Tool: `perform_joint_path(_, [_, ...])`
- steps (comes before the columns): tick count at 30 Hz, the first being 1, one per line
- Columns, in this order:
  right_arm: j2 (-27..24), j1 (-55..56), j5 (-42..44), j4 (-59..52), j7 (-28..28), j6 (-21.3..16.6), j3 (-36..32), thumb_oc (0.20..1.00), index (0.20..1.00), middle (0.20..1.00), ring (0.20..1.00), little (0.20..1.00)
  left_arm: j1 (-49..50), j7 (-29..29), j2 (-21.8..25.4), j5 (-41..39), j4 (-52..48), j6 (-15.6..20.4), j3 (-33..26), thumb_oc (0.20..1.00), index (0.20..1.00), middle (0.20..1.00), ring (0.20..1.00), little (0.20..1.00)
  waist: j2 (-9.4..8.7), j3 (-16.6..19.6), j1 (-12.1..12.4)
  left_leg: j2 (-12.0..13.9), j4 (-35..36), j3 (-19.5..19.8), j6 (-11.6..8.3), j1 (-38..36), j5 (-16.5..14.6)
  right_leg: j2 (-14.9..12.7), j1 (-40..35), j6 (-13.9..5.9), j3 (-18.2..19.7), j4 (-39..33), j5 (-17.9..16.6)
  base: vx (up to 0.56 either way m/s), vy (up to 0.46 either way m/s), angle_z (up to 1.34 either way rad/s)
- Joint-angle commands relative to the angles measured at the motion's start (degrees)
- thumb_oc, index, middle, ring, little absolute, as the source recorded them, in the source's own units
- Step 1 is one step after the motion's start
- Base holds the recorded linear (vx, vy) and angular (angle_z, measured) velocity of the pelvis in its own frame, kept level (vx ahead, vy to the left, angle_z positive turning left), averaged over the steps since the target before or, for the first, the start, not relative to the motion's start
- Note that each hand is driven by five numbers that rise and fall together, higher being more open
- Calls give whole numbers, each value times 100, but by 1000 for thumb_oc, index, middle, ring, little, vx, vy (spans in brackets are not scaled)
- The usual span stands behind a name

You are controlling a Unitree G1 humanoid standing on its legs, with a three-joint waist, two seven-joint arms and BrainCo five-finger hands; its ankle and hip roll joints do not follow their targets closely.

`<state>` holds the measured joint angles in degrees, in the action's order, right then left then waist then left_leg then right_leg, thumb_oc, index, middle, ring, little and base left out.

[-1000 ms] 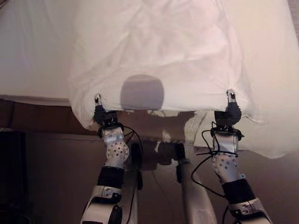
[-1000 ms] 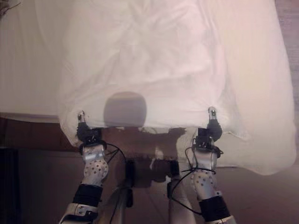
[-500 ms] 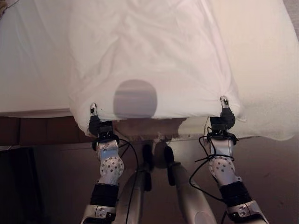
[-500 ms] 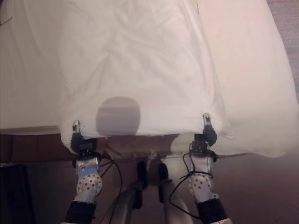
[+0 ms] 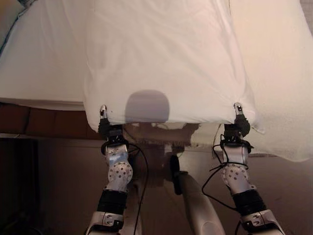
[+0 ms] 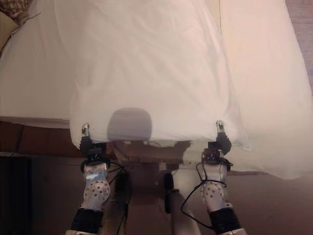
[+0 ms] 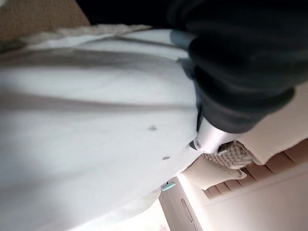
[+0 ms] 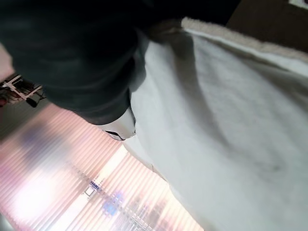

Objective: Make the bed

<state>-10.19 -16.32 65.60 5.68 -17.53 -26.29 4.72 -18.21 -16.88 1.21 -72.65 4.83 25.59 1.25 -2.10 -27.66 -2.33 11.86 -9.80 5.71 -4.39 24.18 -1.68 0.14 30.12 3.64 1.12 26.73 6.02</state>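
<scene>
bed (image 5: pixel 39 73): a wide white bed seen from its near edge, with a smooth white sheet over the mattress. a brown side board shows under the near edge.

duvet (image 5: pixel 161 58): a big white cover lying down the middle of the bed. it is pulled flat and tight, with only soft creases. its near edge hangs just past the edge of the bed, stretched between the two hands.

left hand (image 5: pixel 103 117): at the near left corner of the duvet. the cloth is pinched at the corner and one silver fingertip pokes up over the edge. the fingers are closed on the duvet.

right hand (image 5: pixel 238 116): at the near right corner of the duvet, about level with the other hand. it also has the cloth pinched, with one fingertip sticking up over the edge. the fingers are closed on the duvet.

blanket (image 5: pixel 279 73): a cream, fuzzy cover on the right side of the bed, beside the duvet and partly under it. its near edge droops over the side of the bed.

pillow (image 6: pixel 12 10): a bit of a patterned pillow peeks in at the far left corner of the bed.

floor (image 5: pixel 63 176): dark brown, below the bed.

writing: no words or labels can be read anywhere here.

left wrist view: white cloth right against the dark cover of the hand, with one silver finger (image 7: pixel 211 137) beside it.

right wrist view: white cloth with a fuzzy cream edge against the dark cover.
</scene>
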Motion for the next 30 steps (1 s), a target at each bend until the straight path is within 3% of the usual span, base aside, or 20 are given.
perform_joint_path(1, [-270, 417, -283, -315, 6, -653, -599, 200, 200, 200, 200, 200, 128, 174, 650, 388, -407, 405, -265, 200, 200, 200, 200, 200, 199, 403, -160, -286, -29, -469, 2, 5, 663, -686, -502, -1076, 419, -967, -686, 66, 662, 17])
perform_joint_path(2, [-236, 474, -244, -287, 21, -640, -620, 200, 200, 200, 200, 200, 158, 228, 664, 413, -278, 338, -190, 200, 200, 200, 200, 200, 179, 397, -168, -492, -418, -604, 12, 180, 553, -968, -640, -1132, 386, -1231, -955, 96, 667, 45])
perform_joint_path(4, [-71, 501, 71, -208, 176, -597, -591, 200, 200, 200, 200, 200, 175, 338, 637, 193, -195, 292, -85, 200, 200, 200, 200, 200, 181, 488, -173, -884, -687, -757, 167, 350, 215, -1555, -756, -1296, 384, -2016, -1941, 154, 794, 45])
perform_joint_path(5, [9, 439, 104, -171, 230, -566, -522, 200, 200, 200, 200, 200, 272, 345, 677, 214, -221, 238, -66, 200, 200, 200, 200, 200, 222, 556, -98, -914, -649, -1056, 252, 205, -32, -1901, -839, -1286, -103, -2567, -2342, 168, 680, 19])
perform_joint_path(6, [11, 436, 105, -169, 232, -566, -521, 200, 200, 200, 200, 200, 271, 344, 679, 215, -223, 238, -68, 200, 200, 200, 200, 200, 213, 565, -106, -929, -639, -1058, 259, 220, -10, -1915, -834, -1290, -104, -2594, -2369, 137, 592, -5])
perform_joint_path(7, [31, 434, 29, -124, 258, -510, -487, 200, 200, 200, 200, 200, 302, 343, 703, 279, -184, 199, -86, 200, 200, 200, 200, 200, 204, 610, -94, -964, -678, -1194, 300, 186, -63, -1843, -924, -1214, -326, -2657, -2130, 48, 464, -40])
perform_joint_path(9, [28, 448, 59, -71, 344, -485, -422, 200, 200, 200, 200, 200, 361, 271, 681, 370, -178, 169, -135, 200, 200, 200, 200, 200, 160, 656, -220, -1230, -478, -1332, 411, 52, -49, -1071, -795, -1041, -94, -2316, -1467, 43, 480, -51])
perform_joint_path(10, [28, 448, 59, -71, 344, -485, -422, 200, 200, 200, 200, 200, 361, 271, 681, 370, -178, 169, -135, 200, 200, 200, 200, 200, 157, 660, -218, -1232, -473, -1335, 411, 54, -46, -1073, -787, -1042, -90, -2312, -1466, 11, 221, -17])
perform_joint_path(12, [2, 524, -3, -107, 359, -482, -399, 200, 200, 200, 200, 200, 457, 196, 625, 403, -243, 143, -183, 200, 200, 200, 200, 200, 74, 616, -263, -1424, -230, -1449, 430, -157, -19, -360, -748, -896, -218, -1947, -1025, 11, 217, -13])
perform_joint_path(13, [-53, 632, -59, -89, 408, -508, -392, 200, 200, 200, 200, 200, 504, 103, 593, 501, -267, 120, -183, 200, 200, 200, 200, 200, 22, 592, -311, -1619, 34, -1472, 434, -363, 78, 263, -696, -753, -147, -1455, -736, 7, 151, -23])
perform_joint_path(14, [-53, 631, -59, -90, 408, -508, -391, 200, 200, 200, 200, 200, 504, 99, 593, 504, -270, 119, -184, 200, 200, 200, 200, 200, 14, 598, -308, -1624, 52, -1480, 434, -359, 101, 259, -678, -751, -140, -1446, -743, 12, 128, -9])
perform_joint_path(15, [-103, 699, -93, -141, 426, -526, -402, 200, 200, 200, 200, 200, 485, 62, 531, 541, -254, 108, -142, 200, 200, 200, 200, 200, 44, 576, -356, -1710, 75, -1441, 450, -395, 136, 434, -634, -593, 42, -1320, -683, 2, 40, 1])
perform_joint_path(17, [-147, 750, -172, -200, 403, -514, -381, 200, 200, 200, 200, 200, 489, 58, 478, 502, -266, 129, -115, 200, 200, 200, 200, 200, 60, 558, -344, -1729, 37, -1440, 468, -412, 121, 399, -687, -521, 14, -1292, -635, 6, -2, -8])
perform_joint_path(20, [-343, 759, -312, -231, 350, -430, -392, 200, 200, 200, 200, 200, 578, 45, 279, 329, -282, 160, -22, 200, 200, 200, 200, 200, 262, 580, -374, -1645, -53, -1570, 428, -320, 121, 322, -707, -619, 119, -1535, -764, -17, -124, -6])
perform_joint_path(23, [-380, 779, -365, -251, 296, -426, -422, 200, 200, 200, 200, 200, 586, 45, 234, 295, -246, 154, 0, 200, 200, 200, 200, 200, 297, 575, -394, -1593, -257, -1613, 384, -250, 118, 290, -792, -622, 118, -1666, -788, -13, -101, 2])
perform_joint_path(24, [-510, 780, -581, -264, 234, -365, -479, 200, 200, 200, 200, 200, 586, 98, 195, 305, -210, 119, 78, 200, 200, 200, 200, 200, 311, 483, -407, -1536, -722, -1575, 258, -24, 232, 224, -885, -591, 94, -1725, -775, -44, -126, 4])
perform_joint_path(25, [-593, 762, -653, -229, 240, -332, -487, 200, 200, 200, 200, 200, 584, 112, 183, 323, -212, 129, 112, 200, 200, 200, 200, 200, 323, 409, -350, -1625, -926, -1395, 186, 67, 294, 229, -913, -560, 98, -1660, -739, -57, -140, 19])
perform_joint_path(27, [-633, 725, -661, -133, 243, -356, -485, 200, 200, 200, 200, 200, 585, 109, 126, 286, -247, 182, 119, 200, 200, 200, 200, 200, 295, 432, -332, -1665, -883, -1198, 232, 119, 166, 229, -840, -560, 138, -1548, -742, -8, -30, 15])
perform_joint_path(30, [-550, 651, -459, 50, 271, -445, -480, 200, 200, 200, 200, 200, 612, 54, 91, 250, -284, 254, 54, 200, 200, 200, 200, 200, 223, 479, -280, -1281, -367, -630, 322, 106, 342, 194, -746, -572, 348, -1407, -673, 35, 42, -18])
